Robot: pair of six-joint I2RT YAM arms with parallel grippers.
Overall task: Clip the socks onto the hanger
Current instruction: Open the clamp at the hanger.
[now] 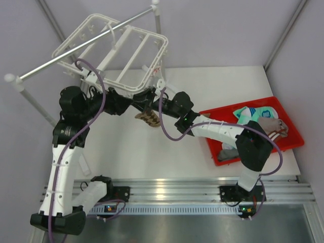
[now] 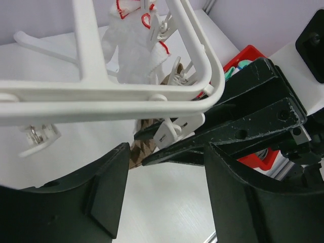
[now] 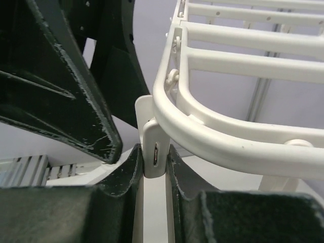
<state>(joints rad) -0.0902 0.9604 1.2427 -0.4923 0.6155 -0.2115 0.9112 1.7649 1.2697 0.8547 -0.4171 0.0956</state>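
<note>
Even, diffuse light from overhead fills the top view. The white counter (image 1: pixel 152 157) is bright, with only faint, soft shadows under the arms, and the aluminium base rail (image 1: pixel 172 190) at the near edge shows a pale sheen. In the left wrist view the hanger (image 2: pixel 101 93) bars near the lens look washed out and slightly soft, and the left claw's fingers (image 2: pixel 109 187) are dark, with little detail. In the right wrist view the clip (image 3: pixel 153 147) is fairly sharp, while the right claw's fingers (image 3: pixel 124 177) are soft and murky.

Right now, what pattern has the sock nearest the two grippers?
The sock is brown-and-tan checkered; top external view.
</note>
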